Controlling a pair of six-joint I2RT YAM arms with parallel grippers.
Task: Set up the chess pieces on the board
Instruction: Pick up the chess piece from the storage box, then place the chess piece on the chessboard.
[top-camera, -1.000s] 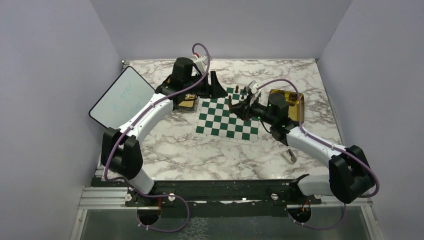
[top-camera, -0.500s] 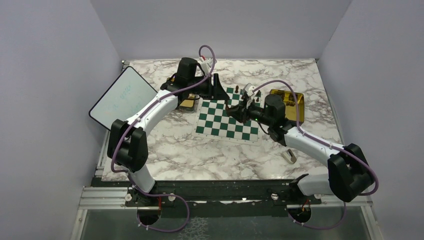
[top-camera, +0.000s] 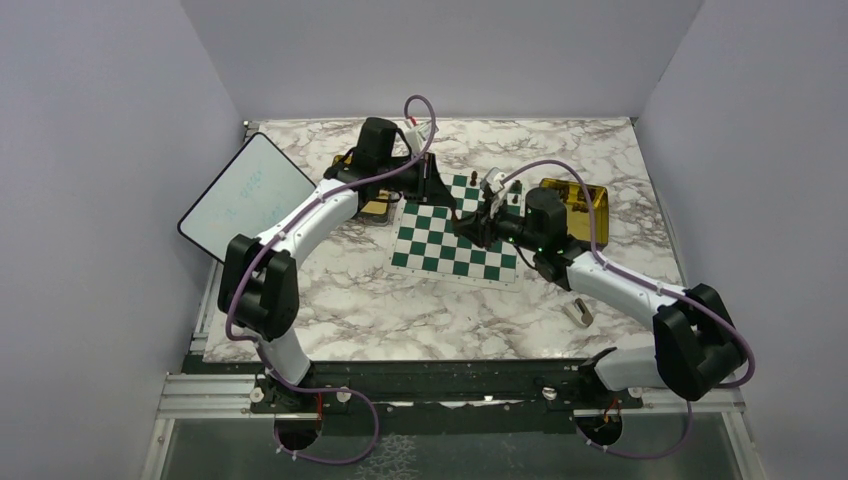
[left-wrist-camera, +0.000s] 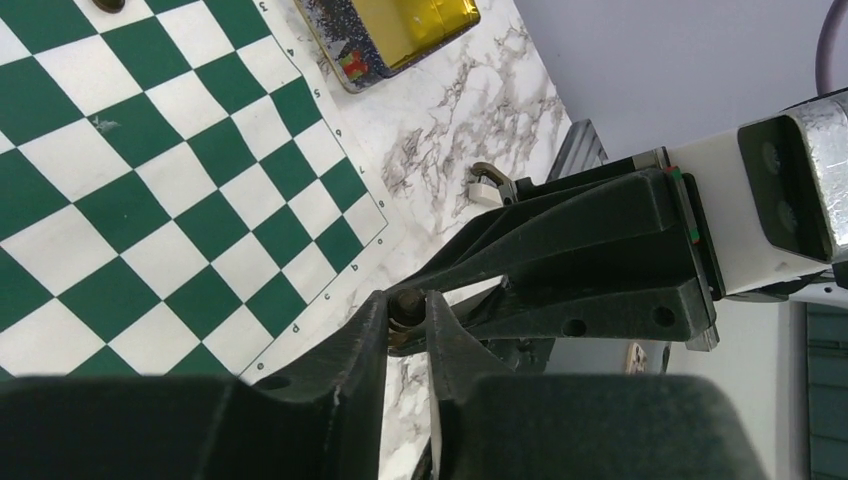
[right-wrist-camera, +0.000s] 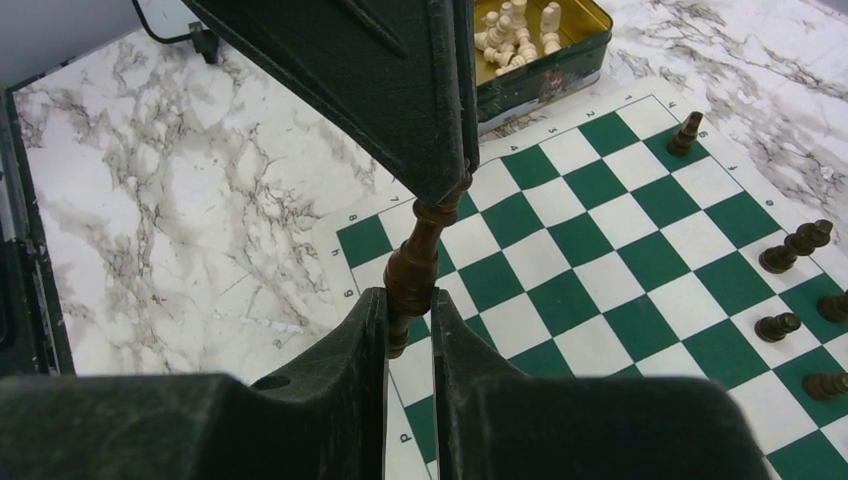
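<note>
The dark chess piece (right-wrist-camera: 410, 265) is clamped by left pincer (left-wrist-camera: 407, 308) and right pincer (right-wrist-camera: 408, 298), arms meeting over the board (right-wrist-camera: 620, 240).

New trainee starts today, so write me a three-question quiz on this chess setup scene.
1. True or false: the left gripper and the right gripper grip the same dark piece.
2. What colour are the placed pieces on the board?
3. Where do the cream pieces lie? A) on the board B) in the tin C) in a gripper

Key: 1 true; 2 dark; 3 B.
</note>
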